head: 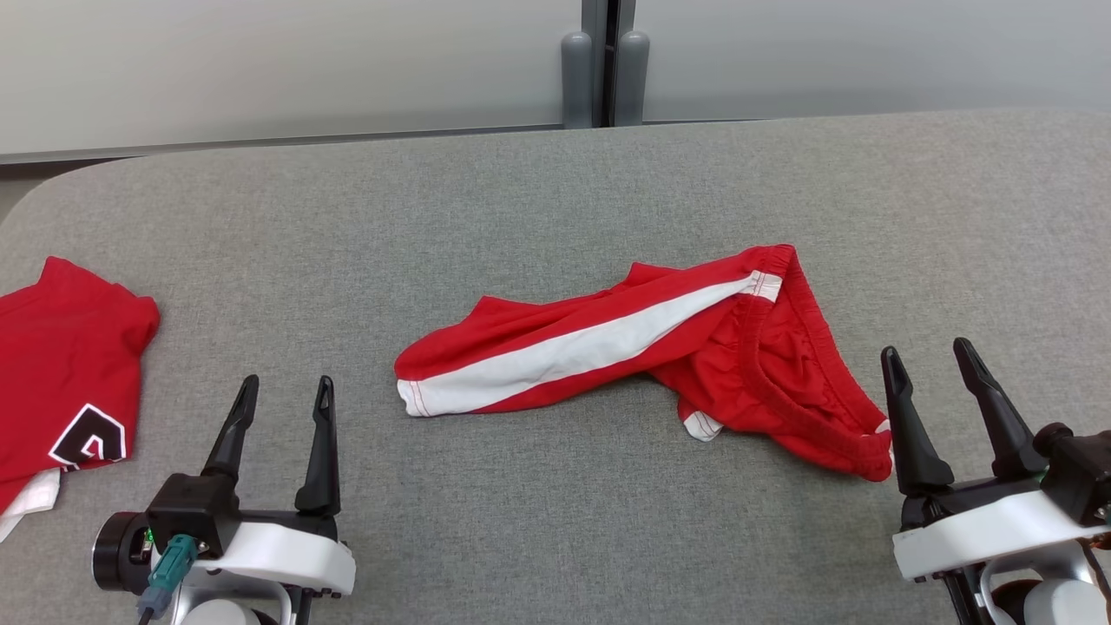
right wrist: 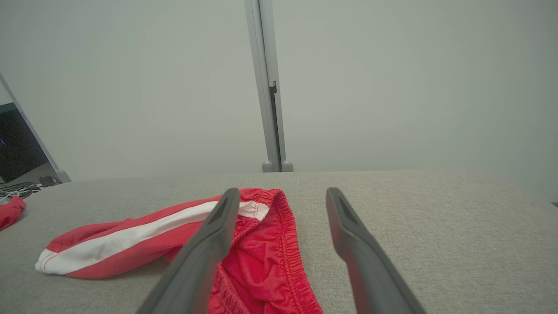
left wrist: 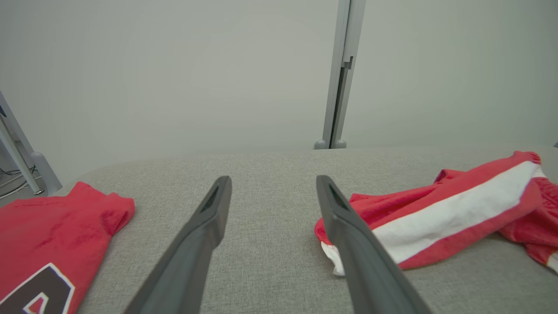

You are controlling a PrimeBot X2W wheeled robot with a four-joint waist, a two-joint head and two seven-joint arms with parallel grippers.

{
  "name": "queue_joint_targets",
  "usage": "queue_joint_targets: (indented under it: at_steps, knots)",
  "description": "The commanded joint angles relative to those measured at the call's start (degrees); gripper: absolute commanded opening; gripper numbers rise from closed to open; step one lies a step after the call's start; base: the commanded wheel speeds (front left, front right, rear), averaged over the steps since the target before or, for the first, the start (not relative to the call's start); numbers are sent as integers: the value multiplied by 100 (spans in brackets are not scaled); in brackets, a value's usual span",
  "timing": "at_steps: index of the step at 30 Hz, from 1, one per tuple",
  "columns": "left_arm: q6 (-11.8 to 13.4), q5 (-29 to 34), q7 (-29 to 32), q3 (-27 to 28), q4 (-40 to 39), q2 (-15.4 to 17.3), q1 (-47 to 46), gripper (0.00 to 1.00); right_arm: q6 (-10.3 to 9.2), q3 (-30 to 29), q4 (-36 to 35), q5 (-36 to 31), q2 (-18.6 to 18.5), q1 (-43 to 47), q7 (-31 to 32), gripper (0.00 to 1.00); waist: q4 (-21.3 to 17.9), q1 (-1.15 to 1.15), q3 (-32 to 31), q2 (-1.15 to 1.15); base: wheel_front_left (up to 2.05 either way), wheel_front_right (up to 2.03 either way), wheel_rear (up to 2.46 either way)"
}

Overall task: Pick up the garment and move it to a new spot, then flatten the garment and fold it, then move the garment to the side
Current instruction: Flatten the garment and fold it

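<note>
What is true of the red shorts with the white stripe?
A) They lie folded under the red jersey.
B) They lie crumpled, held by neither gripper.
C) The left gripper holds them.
B: the red shorts lie crumpled on the table; the left gripper and right gripper stand open, empty.

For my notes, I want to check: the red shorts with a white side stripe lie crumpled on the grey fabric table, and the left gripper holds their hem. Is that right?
Not quite. The red shorts with a white side stripe lie crumpled on the grey fabric table, but the left gripper is open and holds nothing; the head view shows it.
</note>
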Motion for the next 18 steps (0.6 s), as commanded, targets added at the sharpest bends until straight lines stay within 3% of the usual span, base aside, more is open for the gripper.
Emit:
queue_joint_targets:
  at_steps: [1, 8, 18]
  knots:
    - [-7, -20, 2, -2, 33, 33, 35, 100, 0, -2, -14, 31, -14, 39, -21, 100, -2, 0, -8, 0, 0, 0, 0]
    - [-1, -22, 28, -68, 67, 59, -31, 100, 0, -19, 23, 101, -18, 20, -61, 100, -12, 0, 1, 0, 0, 0, 0]
    - [-501, -340, 867, -552, 730, -154, -694, 100, 0, 42, -43, 73, 31, -146, -37, 100, -78, 0, 319, 0, 0, 0, 0]
